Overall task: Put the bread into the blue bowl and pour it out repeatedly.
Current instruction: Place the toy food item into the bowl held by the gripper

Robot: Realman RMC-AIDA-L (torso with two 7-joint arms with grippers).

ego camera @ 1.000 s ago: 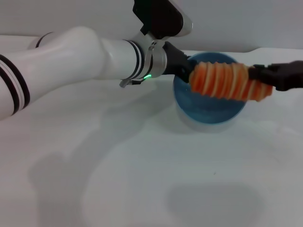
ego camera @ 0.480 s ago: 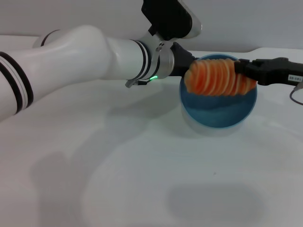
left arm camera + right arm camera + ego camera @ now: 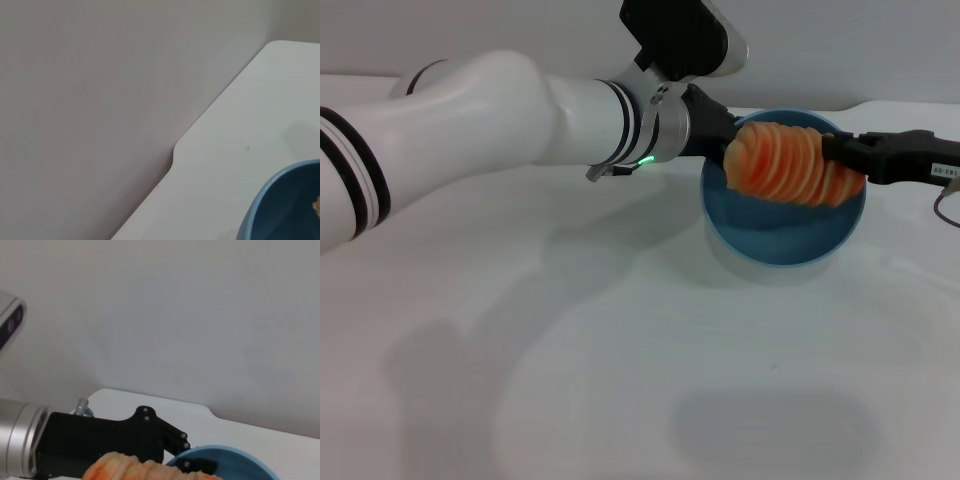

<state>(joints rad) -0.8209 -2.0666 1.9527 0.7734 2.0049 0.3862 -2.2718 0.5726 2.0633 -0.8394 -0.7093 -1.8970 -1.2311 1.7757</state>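
So right now the bread (image 3: 790, 163) is up in the air over the blue bowl (image 3: 782, 238), basically lying across the mouth of it, not down inside yet. The right gripper (image 3: 842, 152) comes in from the right side of the head view and looks clamped onto the right end of the loaf, so that one's carrying it. The left gripper (image 3: 728, 133) sits at the bowl's left rim, right up against the other end of the bread; from the right wrist view its black fingers (image 3: 165, 437) reach to the bowl's edge, so my guess is it's holding the rim, but honestly I can't tell whether the jaws are pinched shut or just resting there. The bowl itself looks tipped toward the camera, sitting on or just above the white table (image 3: 620, 330), hard to say which. The left wrist view only shows a slice of bowl and the table's edge. Progress-wise: bread is picked up and lined up over the bowl, but the drop-in isn't done, and the pour-out plus repeats are all ahead.
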